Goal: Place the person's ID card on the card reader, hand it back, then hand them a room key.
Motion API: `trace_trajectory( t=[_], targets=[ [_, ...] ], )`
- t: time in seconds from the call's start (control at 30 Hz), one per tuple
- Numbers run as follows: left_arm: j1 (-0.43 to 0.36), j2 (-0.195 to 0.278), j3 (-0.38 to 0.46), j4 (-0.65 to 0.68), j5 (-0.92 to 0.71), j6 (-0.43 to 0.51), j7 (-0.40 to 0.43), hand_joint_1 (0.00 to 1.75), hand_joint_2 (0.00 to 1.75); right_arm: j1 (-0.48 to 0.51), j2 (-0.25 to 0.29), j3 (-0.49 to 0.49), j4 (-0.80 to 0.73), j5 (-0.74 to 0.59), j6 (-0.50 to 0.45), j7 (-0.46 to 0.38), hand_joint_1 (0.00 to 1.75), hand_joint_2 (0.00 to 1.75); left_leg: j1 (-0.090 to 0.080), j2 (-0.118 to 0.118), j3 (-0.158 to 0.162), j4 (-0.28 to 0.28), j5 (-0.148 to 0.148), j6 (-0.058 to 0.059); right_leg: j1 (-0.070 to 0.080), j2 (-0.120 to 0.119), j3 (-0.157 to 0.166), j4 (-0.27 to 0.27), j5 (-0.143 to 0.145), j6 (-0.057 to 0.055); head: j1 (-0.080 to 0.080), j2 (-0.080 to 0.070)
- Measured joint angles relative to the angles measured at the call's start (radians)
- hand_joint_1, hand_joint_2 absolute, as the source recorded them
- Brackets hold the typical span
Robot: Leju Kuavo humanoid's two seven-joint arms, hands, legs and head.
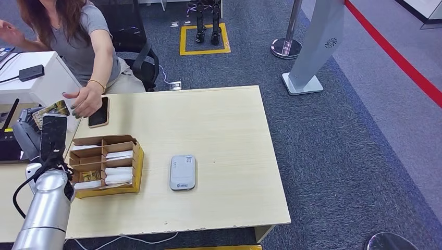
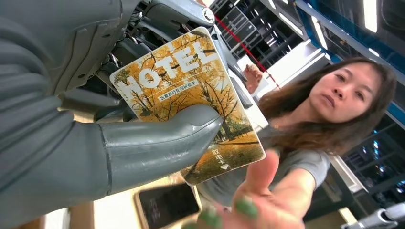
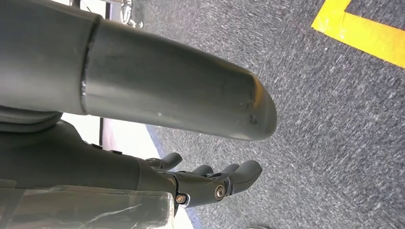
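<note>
My left hand (image 1: 44,134) is raised at the table's left edge and holds a room key card (image 1: 53,110) upright. Up close the key card (image 2: 188,90) is yellow with autumn trees and the word HOTEL, and my left hand (image 2: 143,138) pinches it under the thumb. The person's open hand (image 1: 85,101) reaches toward the card, a short gap away, palm down (image 2: 260,198). The white card reader (image 1: 182,172) lies flat mid-table with nothing on it. My right hand (image 3: 210,183) hangs beside my body over the carpet, fingers loosely extended and holding nothing.
A cardboard box (image 1: 136,165) with compartments of key cards and sleeves sits right of my left arm. A black phone (image 1: 99,112) lies under the person's hand. The person sits at the table's far left corner. A white side desk (image 1: 31,86) stands at left.
</note>
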Motion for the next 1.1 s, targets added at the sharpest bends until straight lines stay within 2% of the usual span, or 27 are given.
trace_trajectory(
  t=[0.23, 0.5, 0.63, 1.1],
  targets=[
    [-0.067, 0.019, 0.011, 0.079, -0.041, -0.003, -0.009, 1.75, 1.75, -0.002, 0.003, 0.02, 0.0, 0.0, 0.006, -0.003, 0.0, 0.0, 0.0, 0.0, 0.0, 0.0, 0.0, 0.0, 0.0, 0.0, 0.0, 0.0, 0.0, 0.0, 0.0, 0.0],
    [-0.087, 0.019, 0.011, 0.104, -0.047, -0.003, -0.009, 1.75, 1.75, -0.003, 0.006, 0.026, 0.0, 0.0, 0.012, -0.005, 0.0, 0.0, 0.0, 0.001, 0.0, 0.0, 0.0, 0.0, 0.0, 0.001, 0.0, 0.0, 0.0, 0.0, 0.0, 0.0],
    [-0.09, 0.019, 0.011, 0.109, -0.047, -0.003, -0.009, 0.03, 1.75, -0.003, 0.007, 0.028, 0.0, 0.0, 0.011, -0.005, 0.0, 0.0, 0.0, 0.001, 0.0, 0.0, 0.0, 0.0, 0.0, 0.001, -0.001, 0.0, 0.0, 0.0, 0.0, 0.0],
    [-0.089, 0.019, 0.012, 0.11, -0.04, -0.001, -0.009, 0.0, 1.75, -0.004, 0.007, 0.035, 0.0, -0.002, 0.011, -0.006, 0.0, 0.0, 0.0, 0.0, -0.001, 0.0, 0.0, 0.0, 0.0, 0.0, -0.001, 0.0, 0.001, 0.0, 0.0, 0.0]
  ],
)
